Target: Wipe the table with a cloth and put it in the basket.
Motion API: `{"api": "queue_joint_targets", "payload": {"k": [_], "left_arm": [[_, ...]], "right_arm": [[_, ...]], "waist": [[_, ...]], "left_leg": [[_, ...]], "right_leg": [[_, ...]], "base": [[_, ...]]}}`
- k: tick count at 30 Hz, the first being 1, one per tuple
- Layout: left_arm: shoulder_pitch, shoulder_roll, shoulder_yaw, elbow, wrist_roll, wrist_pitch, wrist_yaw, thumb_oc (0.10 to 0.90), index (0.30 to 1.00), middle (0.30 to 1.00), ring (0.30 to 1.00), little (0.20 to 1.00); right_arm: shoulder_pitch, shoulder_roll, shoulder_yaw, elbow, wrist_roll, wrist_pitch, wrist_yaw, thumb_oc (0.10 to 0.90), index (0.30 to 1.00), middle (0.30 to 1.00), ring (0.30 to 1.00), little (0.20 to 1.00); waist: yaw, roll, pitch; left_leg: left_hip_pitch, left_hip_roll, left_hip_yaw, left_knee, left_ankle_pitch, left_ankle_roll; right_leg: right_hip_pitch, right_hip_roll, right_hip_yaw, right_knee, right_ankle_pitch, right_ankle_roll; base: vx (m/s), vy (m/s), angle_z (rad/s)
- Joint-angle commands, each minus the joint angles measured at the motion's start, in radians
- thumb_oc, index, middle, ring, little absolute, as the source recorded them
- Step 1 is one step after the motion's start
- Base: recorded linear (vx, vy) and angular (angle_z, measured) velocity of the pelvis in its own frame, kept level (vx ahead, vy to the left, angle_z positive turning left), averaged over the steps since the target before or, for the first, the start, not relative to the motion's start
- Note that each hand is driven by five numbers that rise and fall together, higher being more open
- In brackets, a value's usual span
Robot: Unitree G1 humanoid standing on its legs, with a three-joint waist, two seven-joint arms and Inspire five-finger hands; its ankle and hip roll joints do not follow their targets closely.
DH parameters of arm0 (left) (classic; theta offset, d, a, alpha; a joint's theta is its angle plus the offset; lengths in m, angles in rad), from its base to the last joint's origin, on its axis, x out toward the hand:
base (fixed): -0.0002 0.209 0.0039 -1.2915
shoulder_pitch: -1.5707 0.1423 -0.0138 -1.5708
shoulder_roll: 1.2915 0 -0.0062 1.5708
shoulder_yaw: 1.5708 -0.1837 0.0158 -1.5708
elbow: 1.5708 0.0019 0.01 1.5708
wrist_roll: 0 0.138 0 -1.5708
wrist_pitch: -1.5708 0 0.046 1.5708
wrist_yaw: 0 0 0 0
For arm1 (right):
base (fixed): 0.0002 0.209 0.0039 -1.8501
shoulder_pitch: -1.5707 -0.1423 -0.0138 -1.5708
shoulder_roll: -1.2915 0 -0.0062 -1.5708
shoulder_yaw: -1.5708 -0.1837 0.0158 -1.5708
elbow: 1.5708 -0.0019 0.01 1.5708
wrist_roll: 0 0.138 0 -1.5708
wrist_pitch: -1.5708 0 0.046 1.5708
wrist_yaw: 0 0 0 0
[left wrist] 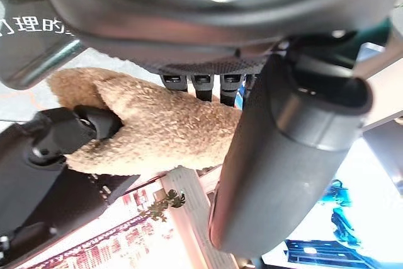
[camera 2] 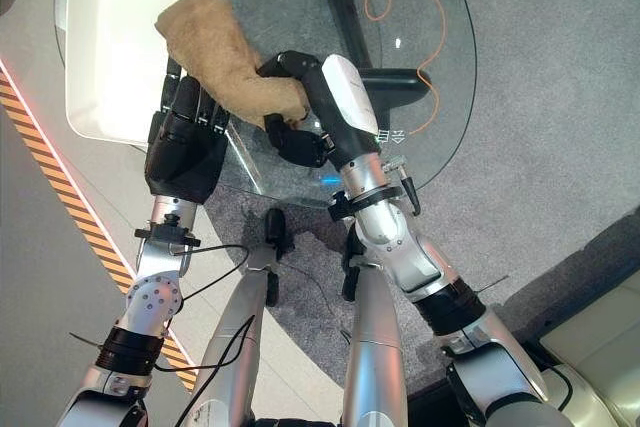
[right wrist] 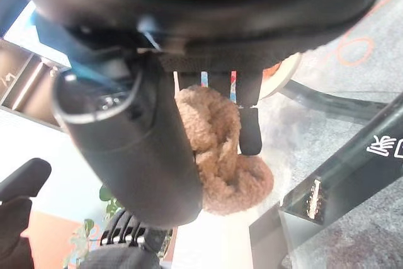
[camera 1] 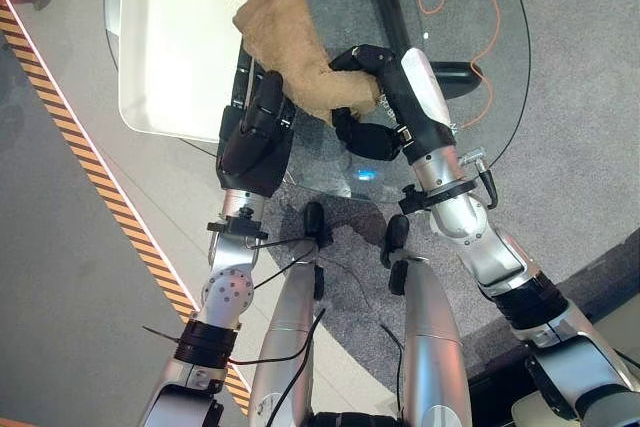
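Tan cloth [camera 1: 296, 54] stretched diagonally from white basket [camera 1: 160, 47] toward right hand [camera 1: 385, 97], fingers curled round its near end above glass table [camera 1: 470, 37]; left hand [camera 1: 258, 132] alongside, flat, touching.

Two silver-grey metal arms with ribbed black bands at the joints end in dark, matte robot hands: the left robot hand [camera 1: 255, 137] all black, the right robot hand [camera 1: 385, 97] bearing a glossy white cover along its back.

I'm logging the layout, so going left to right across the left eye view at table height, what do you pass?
White basket → left hand → cloth → right hand → orange cable.
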Motion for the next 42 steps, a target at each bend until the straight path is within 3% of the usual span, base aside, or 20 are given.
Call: {"api": "queue_joint_targets", "payload": {"k": [1, 27, 39, 40, 41, 42], "left_arm": [[-0.095, -0.017, 0.077, -0.248, -0.02, -0.1, -0.108, 0.8, 0.9, 0.9, 0.9, 0.9], [-0.095, 0.046, 0.054, -0.221, 0.196, -0.06, 0.062, 0.8, 0.9, 0.9, 0.9, 0.9], [-0.097, 0.072, 0.041, -0.221, 0.211, -0.06, 0.087, 0.8, 0.9, 0.9, 0.9, 0.9], [-0.096, 0.068, 0.042, -0.221, 0.215, -0.071, 0.091, 0.399, 0.556, 0.556, 0.556, 0.499], [-0.094, 0.067, 0.043, -0.222, 0.214, -0.08, 0.087, 0.213, 0.396, 0.396, 0.396, 0.313], [-0.095, 0.067, 0.043, -0.222, 0.213, -0.083, 0.083, 0.1, 0.3, 0.3, 0.3, 0.2]], "right_arm": [[-0.097, 0.014, 0.027, -0.157, -0.057, -0.083, 0.03, 0.1, 0.3, 0.3, 0.3, 0.2], [-0.149, -0.027, 0.068, -0.185, -0.078, -0.095, 0.114, 0.1, 0.3, 0.3, 0.3, 0.2], [-0.158, -0.037, 0.074, -0.203, -0.077, -0.092, 0.118, 0.1, 0.3, 0.3, 0.3, 0.2], [-0.158, -0.036, 0.077, -0.205, -0.079, -0.087, 0.117, 0.1, 0.3, 0.3, 0.3, 0.2], [-0.159, -0.035, 0.079, -0.203, -0.079, -0.086, 0.113, 0.1, 0.3, 0.3, 0.3, 0.2], [-0.159, -0.034, 0.079, -0.202, -0.08, -0.086, 0.113, 0.1, 0.3, 0.3, 0.3, 0.2]], "waist": [[0.021, -0.013, -0.029], [0.03, -0.008, -0.029], [0.031, -0.003, -0.029], [0.032, -0.003, -0.029], [0.032, -0.003, -0.029], [0.033, -0.003, -0.029]], "left_leg": [[0.033, -0.084, 0.068, 0.044, -0.093, 0.062], [0.028, -0.088, 0.068, 0.054, -0.098, 0.061], [0.029, -0.091, 0.07, 0.054, -0.099, 0.062], [0.027, -0.09, 0.07, 0.056, -0.099, 0.061], [0.029, -0.091, 0.069, 0.054, -0.099, 0.062], [0.029, -0.091, 0.069, 0.054, -0.099, 0.062]], "right_leg": [[0.037, 0.061, -0.026, -0.092, 0.019, 0.016], [0.036, 0.059, -0.035, -0.089, 0.015, 0.019], [0.036, 0.057, -0.037, -0.091, 0.015, 0.02], [0.036, 0.056, -0.038, -0.09, 0.015, 0.019], [0.036, 0.057, -0.038, -0.09, 0.014, 0.019], [0.036, 0.057, -0.038, -0.091, 0.015, 0.019]], "base": [[0.0, 0.0, 0.0], [0.0, 0.0, 0.0], [0.0, 0.0, 0.0], [0.0, 0.0, 0.0], [0.0, 0.0, 0.0], [0.0, 0.0, 0.0]]}}
